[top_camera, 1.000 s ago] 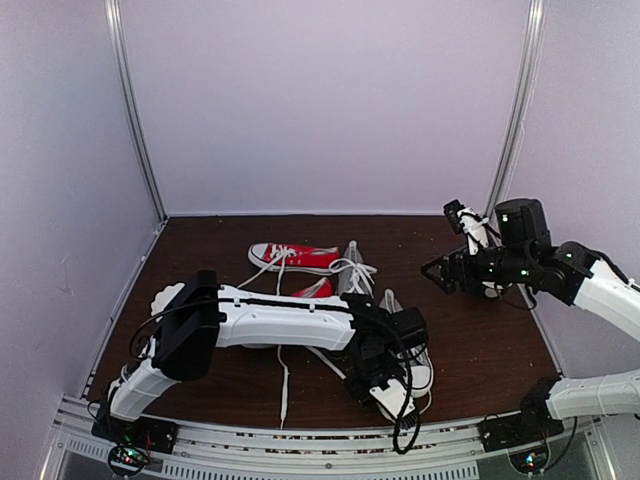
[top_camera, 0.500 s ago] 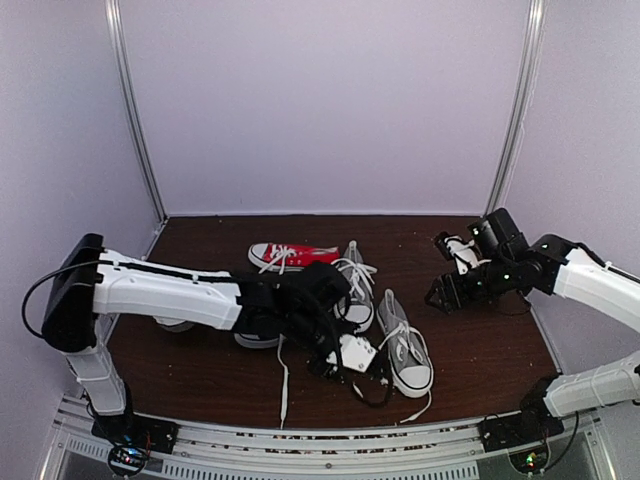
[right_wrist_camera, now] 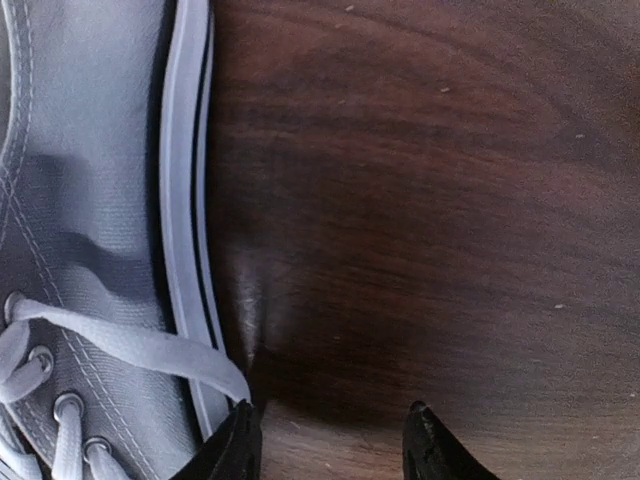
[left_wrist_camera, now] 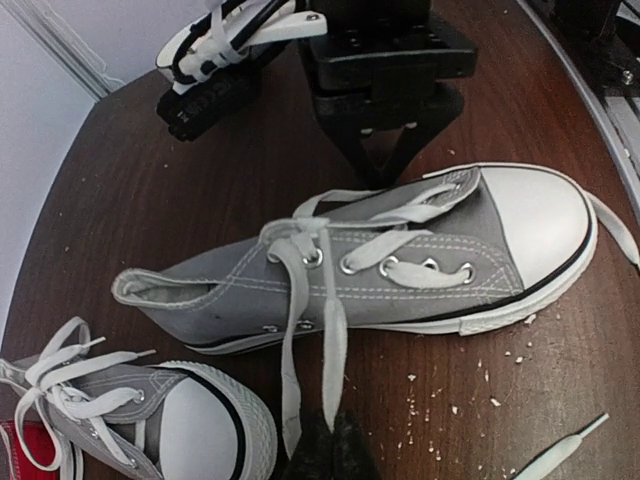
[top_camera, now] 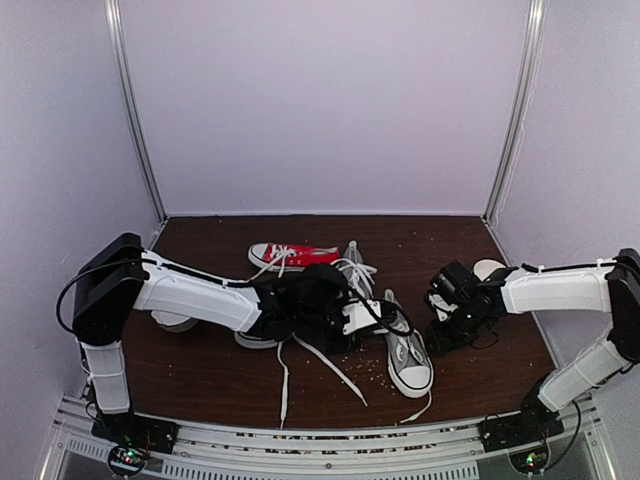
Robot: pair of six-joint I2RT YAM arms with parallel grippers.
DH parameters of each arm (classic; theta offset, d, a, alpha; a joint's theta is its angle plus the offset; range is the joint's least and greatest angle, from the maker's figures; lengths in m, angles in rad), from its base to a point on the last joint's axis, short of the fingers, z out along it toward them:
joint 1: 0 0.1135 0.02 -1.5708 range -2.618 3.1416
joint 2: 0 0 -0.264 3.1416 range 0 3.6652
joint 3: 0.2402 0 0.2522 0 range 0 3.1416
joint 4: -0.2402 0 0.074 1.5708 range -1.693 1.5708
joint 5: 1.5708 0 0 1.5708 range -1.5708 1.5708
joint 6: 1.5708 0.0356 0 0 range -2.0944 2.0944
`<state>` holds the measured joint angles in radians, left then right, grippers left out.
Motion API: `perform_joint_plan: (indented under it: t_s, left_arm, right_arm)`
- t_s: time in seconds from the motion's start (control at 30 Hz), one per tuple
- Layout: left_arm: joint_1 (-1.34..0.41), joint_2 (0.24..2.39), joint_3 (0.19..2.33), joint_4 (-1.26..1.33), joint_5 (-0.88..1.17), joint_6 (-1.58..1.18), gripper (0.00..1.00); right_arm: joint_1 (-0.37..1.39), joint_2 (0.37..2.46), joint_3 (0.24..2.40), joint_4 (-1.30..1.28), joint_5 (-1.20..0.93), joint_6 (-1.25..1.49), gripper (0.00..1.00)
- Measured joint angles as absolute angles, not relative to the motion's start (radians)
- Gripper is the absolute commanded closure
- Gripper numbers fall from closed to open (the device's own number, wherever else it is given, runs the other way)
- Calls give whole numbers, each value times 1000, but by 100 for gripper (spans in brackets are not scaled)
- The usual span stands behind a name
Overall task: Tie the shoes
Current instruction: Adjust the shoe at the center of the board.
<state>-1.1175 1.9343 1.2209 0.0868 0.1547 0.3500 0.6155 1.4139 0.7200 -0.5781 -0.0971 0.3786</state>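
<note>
Two robot arms flank a grey shoe (left_wrist_camera: 400, 270) on a dark wooden bench (top_camera: 200, 385). The shoe's white toe cap points toward the arms' bases and its laces are undone. The left tool (left_wrist_camera: 328, 448), on the shoe's left side, is pinched closed on a white lace (left_wrist_camera: 297, 350) trailing from the shoe's upper eyelets. The right tool (right_wrist_camera: 330, 445) hangs low on the shoe's right side, just beside its white sole. Its tips stand apart with only bare bench between them. One strand from the shoe runs up to one of its fingers (right_wrist_camera: 240, 445); whether they touch cannot be told. The other grey shoe (top_camera: 355, 275) stands just behind the first, its laces tied in a bow. A red sneaker (top_camera: 292, 257) lies behind and to the left of the shoe. Loose white strands (top_camera: 335, 368) trail across the bench to the shoe's left, and pale crumbs (left_wrist_camera: 470, 385) dot the wood near its toe cap.
</note>
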Motion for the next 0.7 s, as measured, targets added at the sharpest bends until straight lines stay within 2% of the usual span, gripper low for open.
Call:
perform_joint_plan:
  t_s: [0.43, 0.7]
  left_arm:
    - [-1168, 2095, 1371, 23, 115, 360, 100]
    - [-1164, 2042, 1287, 45, 35, 363, 100]
  right_arm:
    - [685, 1472, 720, -497, -102, 437, 54]
    - [694, 1436, 717, -493, -175, 475, 54]
